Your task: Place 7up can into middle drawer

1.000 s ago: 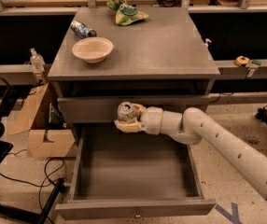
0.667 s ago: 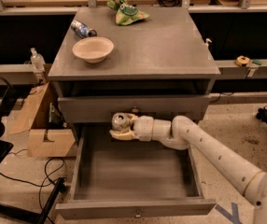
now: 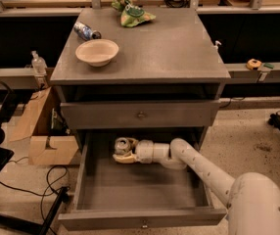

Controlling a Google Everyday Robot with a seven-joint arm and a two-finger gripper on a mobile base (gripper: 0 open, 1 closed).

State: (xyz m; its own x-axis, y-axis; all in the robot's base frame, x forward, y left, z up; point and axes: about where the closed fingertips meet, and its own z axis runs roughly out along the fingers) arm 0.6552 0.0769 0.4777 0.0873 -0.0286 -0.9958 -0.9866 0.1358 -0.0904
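- One square grey desk [image 3: 179, 53] fills the frame. We count two drawers beneath its top, each with one small round metal knob.
- The wide grey middle drawer [image 3: 140, 190] is pulled fully out toward us, its floor bare. The narrower grey upper drawer [image 3: 179, 114] above it is closed.
- One pale, jointed robot arm [image 3: 203, 168] reaches in from the lower right, crossing the open drawer's right side toward its back left.
- On the desk we count three bystanders: one cream shallow bowl [image 3: 97, 52], one green snack bag and one small blue and silver can lying on its side.
- The single cream two-finger hand [image 3: 124, 152] sits inside the middle drawer near its back-left corner, clamped around the can.
- The one pale, silver-topped 7up can [image 3: 122, 144] is held at the hand's left tip, over the drawer floor. Its long axis looks roughly upright, top toward us. We cannot tell whether its base touches the floor. We judge that only lowering and release remain.
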